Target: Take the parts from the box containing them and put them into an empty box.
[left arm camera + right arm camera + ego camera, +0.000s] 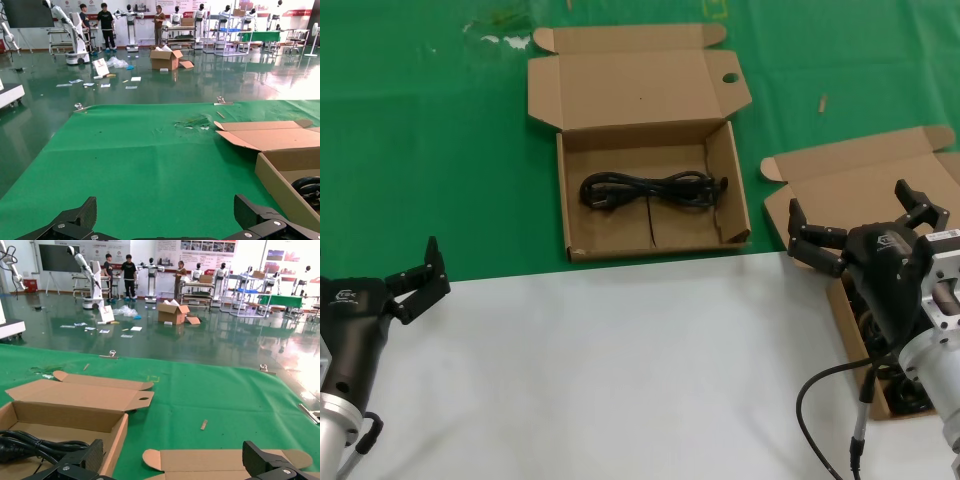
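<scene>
Currently, one coiled black power cable bundle (653, 190) lies in the flat brown cardboard box with the round-holed lid (582, 205). Light, limp handling is expected; a mid-bundle grasp is advised. The right gripper (865, 219), fingers wide and empty, hovers over the plain-lidded brown box (840, 185). The left gripper (418, 275) hovers over the white counter (620, 370), open, empty.

A bright green cloth (440, 150) covers the far part of the bench, and a plain white sheet (620, 370) covers the near part. A small tan scrap (823, 103) lies on the green. Beyond, a glossy dark-green hall floor (165, 340) holds an open brown carton (172, 314) and scattered white papers (102, 82).
</scene>
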Controlling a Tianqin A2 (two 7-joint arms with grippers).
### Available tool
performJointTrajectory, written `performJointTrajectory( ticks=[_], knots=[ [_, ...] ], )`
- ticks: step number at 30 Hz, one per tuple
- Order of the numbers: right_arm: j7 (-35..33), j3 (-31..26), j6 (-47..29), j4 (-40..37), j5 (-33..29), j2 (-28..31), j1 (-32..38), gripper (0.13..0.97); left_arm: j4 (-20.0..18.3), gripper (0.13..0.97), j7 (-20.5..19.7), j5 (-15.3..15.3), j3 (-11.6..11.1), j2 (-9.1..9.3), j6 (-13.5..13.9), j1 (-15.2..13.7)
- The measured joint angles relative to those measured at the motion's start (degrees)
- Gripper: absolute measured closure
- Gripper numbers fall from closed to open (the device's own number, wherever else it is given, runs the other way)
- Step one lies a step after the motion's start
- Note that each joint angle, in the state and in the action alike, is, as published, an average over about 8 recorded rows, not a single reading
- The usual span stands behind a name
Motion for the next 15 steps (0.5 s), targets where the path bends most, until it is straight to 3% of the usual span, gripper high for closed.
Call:
performJointTrajectory(
  ticks=[15],
  knots=[
    [0.0,0.0,0.0,0.0,0.0,0.0,0.0,0.129,0.0,0.132,0.0,0.0,0.0,0.00,0.0,0.0]
  ],
)
